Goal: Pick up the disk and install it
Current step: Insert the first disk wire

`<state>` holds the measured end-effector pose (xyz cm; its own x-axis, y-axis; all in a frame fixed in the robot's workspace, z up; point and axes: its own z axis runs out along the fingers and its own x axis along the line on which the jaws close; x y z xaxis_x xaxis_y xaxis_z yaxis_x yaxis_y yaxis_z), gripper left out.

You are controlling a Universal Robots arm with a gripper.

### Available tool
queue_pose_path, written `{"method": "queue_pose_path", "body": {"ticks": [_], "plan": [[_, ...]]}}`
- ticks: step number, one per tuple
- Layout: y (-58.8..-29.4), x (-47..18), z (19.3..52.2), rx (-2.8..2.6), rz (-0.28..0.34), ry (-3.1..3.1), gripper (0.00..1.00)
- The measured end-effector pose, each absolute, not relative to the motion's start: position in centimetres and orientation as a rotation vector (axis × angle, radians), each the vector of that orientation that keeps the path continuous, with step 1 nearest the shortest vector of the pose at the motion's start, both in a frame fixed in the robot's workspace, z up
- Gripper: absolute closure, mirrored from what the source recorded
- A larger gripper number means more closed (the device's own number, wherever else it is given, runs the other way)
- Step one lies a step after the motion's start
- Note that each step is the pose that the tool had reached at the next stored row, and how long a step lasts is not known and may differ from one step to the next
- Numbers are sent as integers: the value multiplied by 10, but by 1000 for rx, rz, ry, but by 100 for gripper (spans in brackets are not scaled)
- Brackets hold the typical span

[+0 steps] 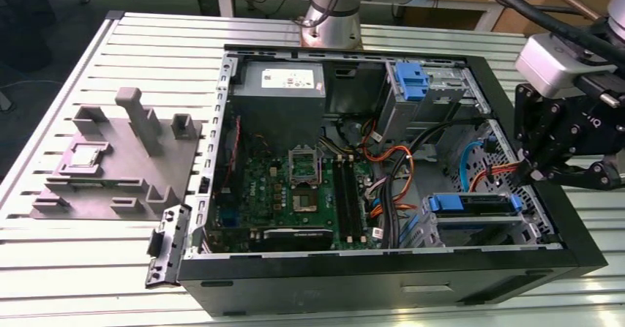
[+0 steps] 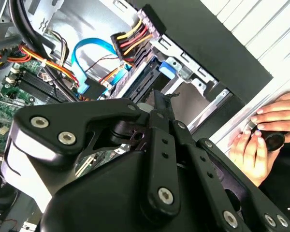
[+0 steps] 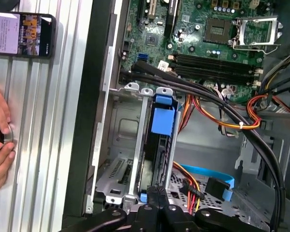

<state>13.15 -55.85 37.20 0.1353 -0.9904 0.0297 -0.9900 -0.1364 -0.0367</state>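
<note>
The disk (image 1: 473, 204) sits on edge in the drive cage at the case's front corner, on the exterior view's right, its blue rail handle facing up. In both wrist views it stands in the metal cage slot, as a blue tab (image 2: 167, 67) and a blue handle (image 3: 163, 120). My gripper (image 1: 571, 175) hangs over the case's right wall, just above that cage. Its fingers are shut with nothing between them, as both wrist views show (image 2: 159, 99) (image 3: 156, 193), and the tips hover close to the disk's cabled end.
Orange, yellow and blue cables (image 3: 217, 116) run beside the cage. A bare blue bracket (image 1: 412, 82) sits in the rear cage, next to the grey power supply (image 1: 283, 78). A grey fixture (image 1: 117, 159) lies left of the case. A person's hands (image 2: 268, 133) and a phone (image 3: 21, 35) rest on the table.
</note>
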Motion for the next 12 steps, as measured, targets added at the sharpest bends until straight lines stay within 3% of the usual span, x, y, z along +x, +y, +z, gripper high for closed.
{"method": "queue_pose_path", "body": {"ticks": [12], "plan": [[-558,133,372,-2423,-72,1985,89]]}}
